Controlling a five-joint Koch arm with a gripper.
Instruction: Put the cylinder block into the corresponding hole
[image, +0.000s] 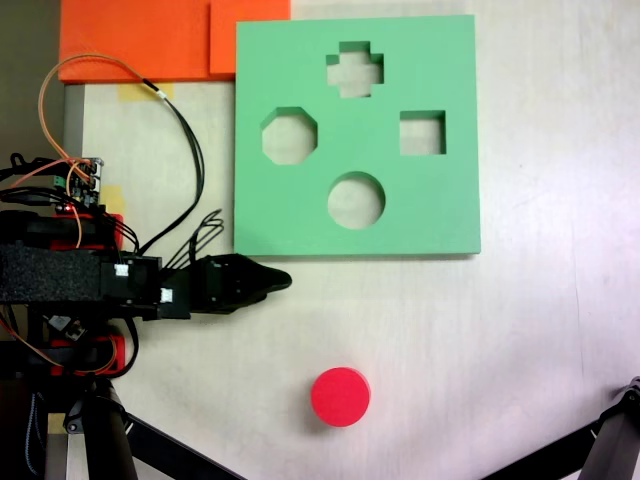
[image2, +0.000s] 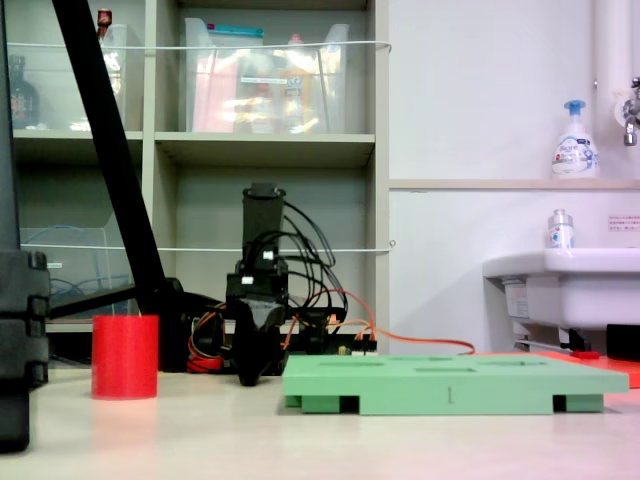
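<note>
Red foam first: we've got the cylinder block (image: 340, 396) sitting on the pale table (image: 520, 340) in a fixed view from above, near the bottom edge, standing on its flat end with the round top facing up. In the low side-on fixed view it's (image2: 125, 357) upright on the tabletop at the left, well clear of everything.

Our pincer (image: 282, 281) pokes out from the black arm on the left of the top-down picture, its dark tip pointing right. The block lies below and a bit to the right of that tip, apart from it, nothing touching. From the side, the gripper (image2: 250, 376) hangs tip-down just above the table, between the block and the green foam board (image2: 445, 385). Both pictures show the jaws as one dark wedge, so we honestly can't tell whether they're wide or narrow; they're gripping nothing as far as we can see.

From above, the board (image: 440, 215) lies flat, above and right of the tip, its lower left corner near the pincer. The round hole (image: 356, 200) sits closest to the board's bottom edge, with an octagonal cutout (image: 290, 136), a square cutout (image: 422, 133) and a cross-shaped cutout (image: 355, 69) further up. Orange foam sheets (image: 140, 38) lie at the top left.
</note>
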